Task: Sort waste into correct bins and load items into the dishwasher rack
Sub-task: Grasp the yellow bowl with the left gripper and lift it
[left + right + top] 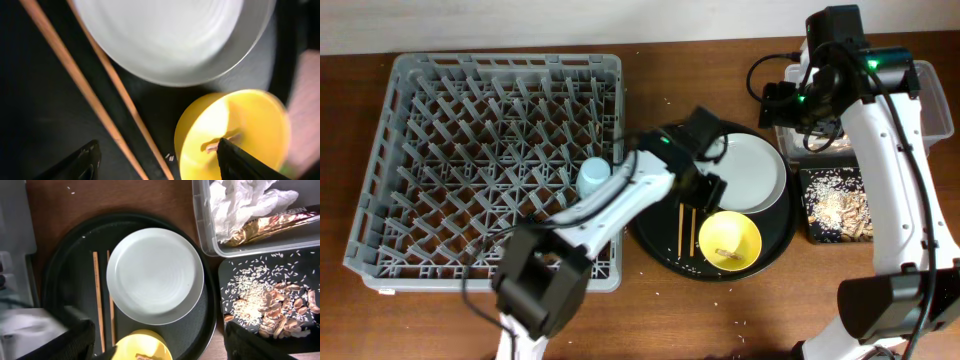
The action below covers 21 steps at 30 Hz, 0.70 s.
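The white plate [752,172], yellow bowl [730,240] and two chopsticks [686,228] lie on the round black tray. The bowl holds a small brown scrap [220,145]. My left gripper [705,190] is open and empty just above the chopsticks [100,115], beside the bowl [240,130]. My right gripper [790,105] is open and empty, high over the tray's right side. The napkin [240,200] and wrapper [265,225] lie in the clear tub [205,225]. Rice and brown bits [260,300] lie in the shallow black tray [835,205]. The blue cup [592,178] stands in the grey rack [380,150]. The pink cup is out of view.
The round black tray [655,235] sits between the rack and the bins. A few rice grains lie loose on the wooden table [740,322] in front of it. Cables hang from my right arm above the tub.
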### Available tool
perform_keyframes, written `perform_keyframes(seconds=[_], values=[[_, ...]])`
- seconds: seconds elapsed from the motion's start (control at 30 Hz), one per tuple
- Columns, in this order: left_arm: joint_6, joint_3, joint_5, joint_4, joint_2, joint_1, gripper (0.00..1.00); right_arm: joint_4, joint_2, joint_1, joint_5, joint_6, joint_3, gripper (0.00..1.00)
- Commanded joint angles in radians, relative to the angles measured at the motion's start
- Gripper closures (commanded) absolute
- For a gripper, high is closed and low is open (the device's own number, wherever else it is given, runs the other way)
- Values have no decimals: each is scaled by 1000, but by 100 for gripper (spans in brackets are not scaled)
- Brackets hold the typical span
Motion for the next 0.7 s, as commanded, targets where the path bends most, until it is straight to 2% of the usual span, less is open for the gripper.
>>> perform_keyframes(seconds=[0.0,0.03,0.07,0.13,0.17,0.23,0.27,0.47,0.53,0.63,0.67], values=[[61,-12,3,-4,84,-52,27,16,3,-4,40,12,-18,17],[66,-12,4,-5,97,-59,27,20,3,-4,46,12,-19,17],[66,-12,4,-8,103,-61,31,23,3,-4,52,12,-20,17],[65,-12,4,-8,103,-59,60,23,3,-4,52,12,-20,7],[65,-12,4,-8,103,-56,69,22,3,-4,52,11,-20,2],[65,-12,4,-8,103,-56,92,22,3,-3,52,11,-20,2],[61,-11,5,-11,102,-55,99,20,3,-3,52,11,-20,1],[61,159,-21,-246,20,36,99,19,3,-3,52,11,-20,2],[60,223,-128,-319,-108,132,99,20,3,-3,52,11,-20,1],[57,232,-210,-324,-217,213,99,19,3,-3,52,11,-20,2],[15,232,-325,-323,-279,271,99,19,3,-3,52,11,-20,2]])
